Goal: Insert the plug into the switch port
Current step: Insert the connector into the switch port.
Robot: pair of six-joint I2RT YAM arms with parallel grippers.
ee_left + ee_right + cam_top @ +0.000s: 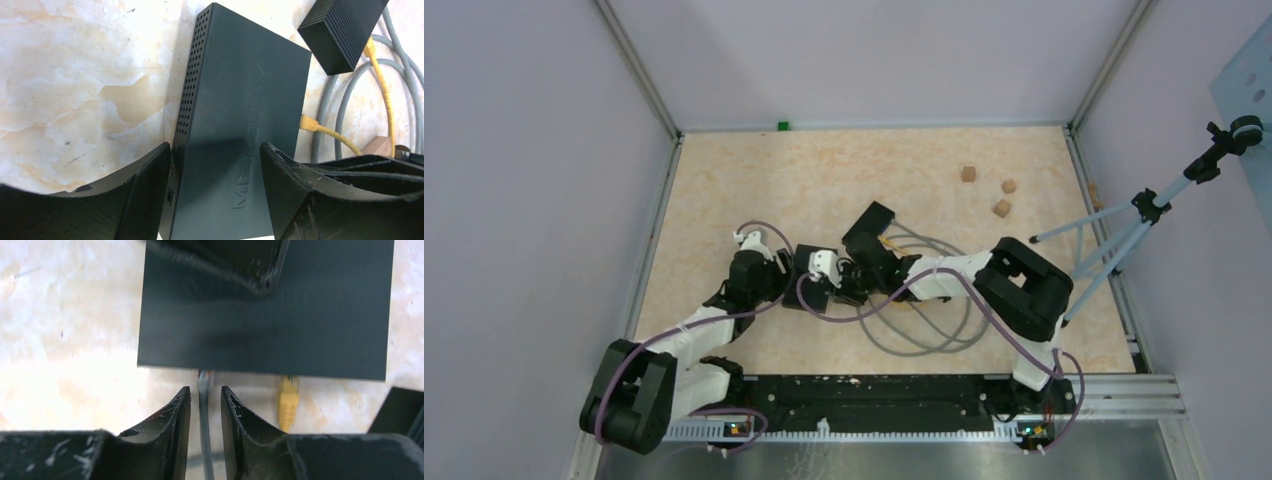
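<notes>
The left arm reaches from the near left corner towards the middle of the table, bent at the elbow, with its wrist pointing right. The right arm folds back from the near right corner and stretches left, so the two wrists meet nose to nose.

The left gripper straddles the dark grey flat plastic network switch. Its fingers stand wide, one against the perforated side and the other at the port side. Whether they press the case cannot be told.

The right gripper faces the port edge of the switch. Its jaws are parted narrowly, with the thin grey cable running between them and a sliver of room on each side. The clear plug at that cable's end sits at the switch's port edge. It is blurred, so whether it is seated cannot be told. A yellow plug sits in the same edge, further right.

The beige marbled tabletop lies open beyond the wrists up to the far rail. A black ribbed box lies just past the switch, and grey cable loops crowd the near right. Three small wooden cubes sit well apart, far right.
</notes>
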